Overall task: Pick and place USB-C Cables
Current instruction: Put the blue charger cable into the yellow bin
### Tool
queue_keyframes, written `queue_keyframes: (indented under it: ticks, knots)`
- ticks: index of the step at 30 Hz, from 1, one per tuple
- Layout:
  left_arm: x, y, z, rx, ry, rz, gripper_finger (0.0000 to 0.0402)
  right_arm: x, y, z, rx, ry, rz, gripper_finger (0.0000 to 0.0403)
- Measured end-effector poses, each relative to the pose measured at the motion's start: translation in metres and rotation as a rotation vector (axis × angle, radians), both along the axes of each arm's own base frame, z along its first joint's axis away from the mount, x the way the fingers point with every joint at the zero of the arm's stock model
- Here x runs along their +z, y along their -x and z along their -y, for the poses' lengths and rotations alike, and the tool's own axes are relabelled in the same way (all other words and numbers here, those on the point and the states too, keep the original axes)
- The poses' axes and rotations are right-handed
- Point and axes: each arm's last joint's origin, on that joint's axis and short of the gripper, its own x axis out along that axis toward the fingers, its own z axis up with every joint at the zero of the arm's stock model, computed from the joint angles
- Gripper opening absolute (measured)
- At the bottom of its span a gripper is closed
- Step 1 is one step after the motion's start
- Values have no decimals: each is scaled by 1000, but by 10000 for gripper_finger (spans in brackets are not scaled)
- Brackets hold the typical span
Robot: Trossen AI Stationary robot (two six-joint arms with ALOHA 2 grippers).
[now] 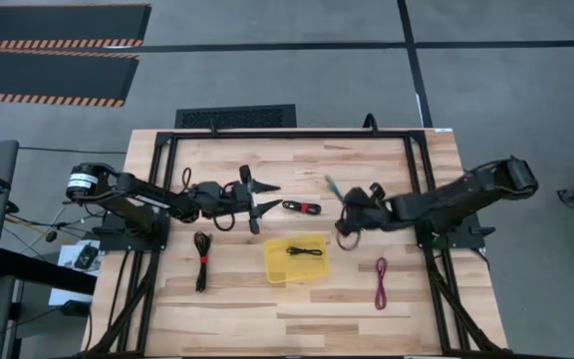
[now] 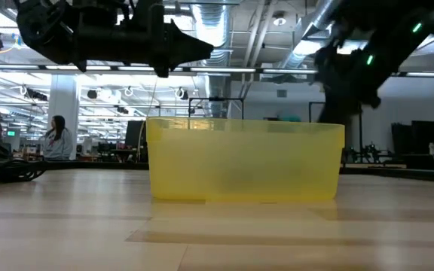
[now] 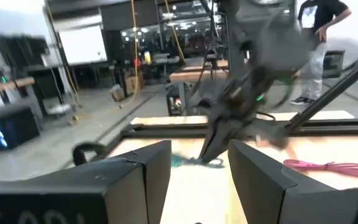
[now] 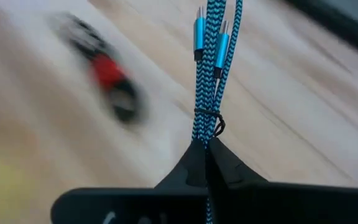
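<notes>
My right gripper [image 1: 344,204] is shut on the teal USB-C cable bundle [image 1: 331,186], over the table's middle, right of a black cable with a red band [image 1: 302,207] that lies flat on the wood. My left gripper [image 1: 273,196] hovers open just left of that black cable and touches nothing. The yellow tray [image 1: 279,267] sits nearer the front edge with one black cable [image 1: 305,251] lying in it. Another black cable with a red band [image 1: 202,261] lies at front left. The magenta cable [image 1: 381,282] lies at front right. My right gripper pinches the teal braided bundle [image 4: 205,134] between its two shut fingertips [image 4: 191,165], just behind the thin black tie around the strands. The fingers lie along the cable. The strands and their two metal connectors [image 4: 199,34] stick out past the fingertips, seemingly off the table.
A black frame [image 1: 287,135] runs along the table's far edge and down both sides by the arm bases. Bare wood shows along the near edge in front of the tray. In the low view the tray's wall [image 2: 247,162] fills the middle. People stand in the room behind.
</notes>
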Motion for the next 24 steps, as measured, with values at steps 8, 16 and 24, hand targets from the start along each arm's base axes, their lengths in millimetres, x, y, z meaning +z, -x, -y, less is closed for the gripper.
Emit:
queue_keyframes:
  ticks: [8,16,24]
  knots:
    - [-10,-23,8,-38,29,7,151,39,-16,-49,231,198,347,10]
    - [-12,-43,21,-79,-32,7,151,35,-29,-62,339,284,356,14]
    - [-6,-49,29,-216,-41,33,151,30,-38,-67,407,276,394,14]
